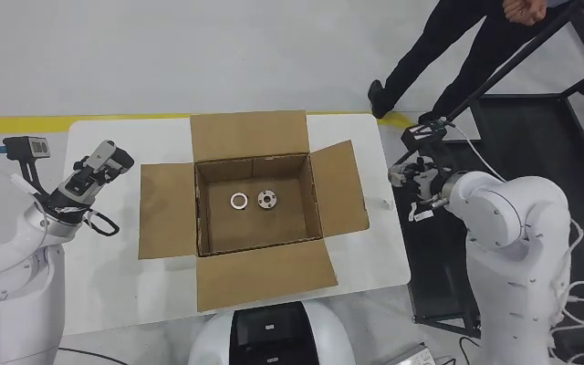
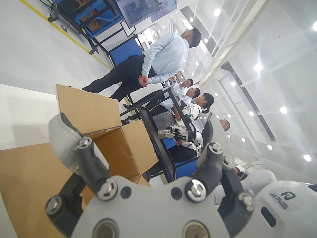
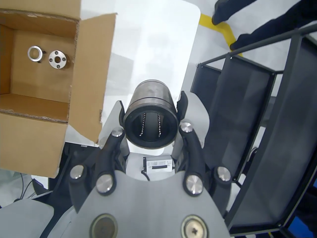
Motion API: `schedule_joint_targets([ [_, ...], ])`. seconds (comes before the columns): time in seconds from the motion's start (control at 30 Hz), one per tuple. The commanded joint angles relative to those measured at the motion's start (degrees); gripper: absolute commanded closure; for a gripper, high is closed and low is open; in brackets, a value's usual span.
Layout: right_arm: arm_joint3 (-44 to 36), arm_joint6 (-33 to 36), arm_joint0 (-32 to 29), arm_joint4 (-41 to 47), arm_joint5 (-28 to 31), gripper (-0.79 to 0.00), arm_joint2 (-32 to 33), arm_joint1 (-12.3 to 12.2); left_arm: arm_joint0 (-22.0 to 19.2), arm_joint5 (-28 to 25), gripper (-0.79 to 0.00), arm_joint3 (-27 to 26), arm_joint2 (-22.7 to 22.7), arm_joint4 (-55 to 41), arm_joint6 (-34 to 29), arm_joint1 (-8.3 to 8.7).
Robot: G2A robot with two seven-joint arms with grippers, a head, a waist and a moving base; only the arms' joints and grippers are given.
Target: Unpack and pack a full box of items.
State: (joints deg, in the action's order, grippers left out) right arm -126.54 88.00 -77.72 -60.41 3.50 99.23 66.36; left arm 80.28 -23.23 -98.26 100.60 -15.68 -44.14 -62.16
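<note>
Steel bearing (image 3: 150, 97) clamped between right fingers (image 3: 183, 103); left fingers (image 2: 63, 131) spread, empty.

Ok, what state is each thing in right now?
cardboard box: open, all four flaps folded out.
metal ring: lying flat on the box floor.
round flange: lying flat beside the metal ring.
left claw: open, empty.
right claw: shut on the linear bearing.
linear bearing: held in the right claw.

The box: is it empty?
No, a ring and a flange lie side by side on the floor of the box.
</note>
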Motion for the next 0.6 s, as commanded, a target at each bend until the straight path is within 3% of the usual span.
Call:
schedule_joint_targets([
  [0.0, 1.28, 0.00, -2.30, 0.42, -0.17, 0.000, 0.82, -0.46, 0.00, 0.00, -0.785, 0.00, 0.00, 0.00, 0.00, 0.00],
  [0.23, 3.89, -0.84, -8.36, 1.17, -1.62, 0.000, 0.83, -0.96, 0.00, 0.00, -0.785, 0.00, 0.00, 0.00, 0.00, 0.00],
  [0.57, 13.18, -11.54, -12.06, -2.23, -4.75, 0.000, -4.52, -0.64, 0.00, 0.00, -0.785, 0.00, 0.00, 0.00, 0.00, 0.00],
])
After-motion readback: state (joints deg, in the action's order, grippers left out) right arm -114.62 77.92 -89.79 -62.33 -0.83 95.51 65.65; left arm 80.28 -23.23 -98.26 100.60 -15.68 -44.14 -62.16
